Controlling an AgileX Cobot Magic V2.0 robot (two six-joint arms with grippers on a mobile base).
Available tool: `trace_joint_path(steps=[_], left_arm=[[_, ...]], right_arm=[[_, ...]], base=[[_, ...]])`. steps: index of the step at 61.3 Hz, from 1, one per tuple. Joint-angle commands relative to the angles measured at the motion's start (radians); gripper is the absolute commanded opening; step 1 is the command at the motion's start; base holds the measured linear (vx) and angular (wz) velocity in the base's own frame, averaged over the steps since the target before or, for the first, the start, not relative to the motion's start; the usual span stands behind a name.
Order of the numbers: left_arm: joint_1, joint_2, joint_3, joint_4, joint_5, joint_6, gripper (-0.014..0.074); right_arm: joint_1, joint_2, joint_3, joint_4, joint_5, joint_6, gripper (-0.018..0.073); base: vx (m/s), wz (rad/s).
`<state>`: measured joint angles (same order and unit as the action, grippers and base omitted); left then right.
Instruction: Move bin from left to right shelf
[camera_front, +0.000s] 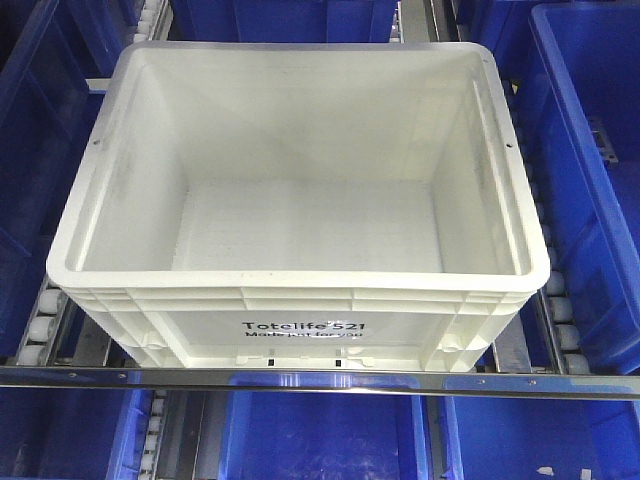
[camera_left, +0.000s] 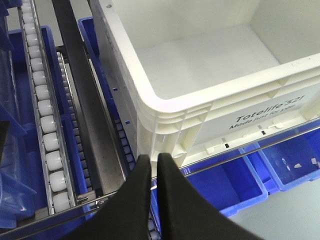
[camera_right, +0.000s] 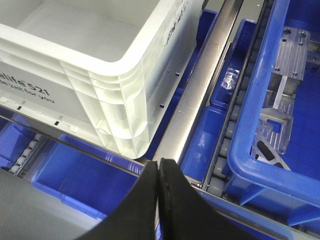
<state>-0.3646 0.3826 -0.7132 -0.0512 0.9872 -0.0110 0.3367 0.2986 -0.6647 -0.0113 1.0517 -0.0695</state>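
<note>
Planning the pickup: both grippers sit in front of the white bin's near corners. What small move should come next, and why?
Probably open both grippers and ease them forward to the bin's near corners. The left gripper and right gripper are each closed on nothing, just short of a front corner, neither touching the ribbed rim. The bin looks empty and rests on the roller rails.

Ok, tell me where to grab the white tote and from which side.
Probably take the white tote by its two near bottom corners, under the ribbed rim, coming from the front. It is too wide for one pincer, and the left pincer and right pincer already face those corners, both shut.
</note>
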Motion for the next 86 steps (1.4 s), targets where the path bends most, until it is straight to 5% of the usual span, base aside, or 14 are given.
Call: trace_joint_path(steps=[1, 30, 47, 57, 73, 86], left_arm=[[0.001, 0.010, -0.022, -0.010, -0.054, -0.001, -0.0003], [0.004, -0.019, -0.012, 0.026, -0.063, 0.011, -0.0001], [0.183, -0.247, 0.337, 0.073, -0.513, 0.011, -0.0001], [0.277, -0.357, 0.555, 0.067, -0.683, 0.011, -0.0001], [0.304, -0.408, 0.721, 0.068, -0.966, -0.002, -0.0001], [0.356, -0.408, 0.721, 0.068, -1.003, -0.031, -0.0001]], right_arm=[[-0.001, 0.012, -0.021, -0.002, -0.043, -0.001, -0.0008], [-0.001, 0.012, -0.021, -0.002, -0.040, -0.001, -0.0008], [-0.001, 0.012, -0.021, -0.001, -0.040, -0.003, -0.0008], [-0.001, 0.012, -0.021, -0.001, -0.040, -0.003, -0.0008], [-0.001, 0.012, -0.021, -0.001, -0.039, -0.003, -0.0008], [-0.001, 0.012, -0.021, -0.001, -0.041, -0.003, -0.0008]], base=[[0.00, 0.00], [0.00, 0.00], [0.00, 0.00], [0.00, 0.00], [0.00, 0.00], [0.00, 0.00]])
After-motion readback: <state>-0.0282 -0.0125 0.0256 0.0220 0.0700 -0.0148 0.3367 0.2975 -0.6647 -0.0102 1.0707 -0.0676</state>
